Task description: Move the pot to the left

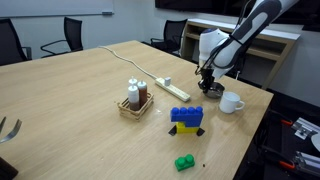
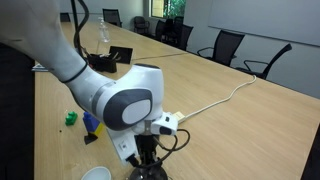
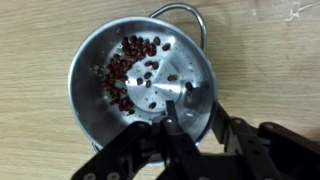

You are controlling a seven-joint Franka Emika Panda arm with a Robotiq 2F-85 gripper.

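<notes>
The pot [image 3: 100, 60] is a shallow round grey metal pot with a shiny rim and a wire handle. It holds red beans and fills the wrist view. It stands on the wooden table near the far edge in an exterior view [image 1: 210, 91]. My gripper [image 3: 193, 120] has one finger inside the rim and one outside, closing on the pot's wall. It also shows in both exterior views [image 1: 207, 85] [image 2: 148, 160]. The arm hides part of the pot there.
A white mug [image 1: 231, 102] stands right beside the pot, near the table edge. A white power strip [image 1: 176, 91], a basket of bottles [image 1: 135, 103], a blue and yellow block stack [image 1: 186, 118] and a green block [image 1: 184, 162] lie on the table.
</notes>
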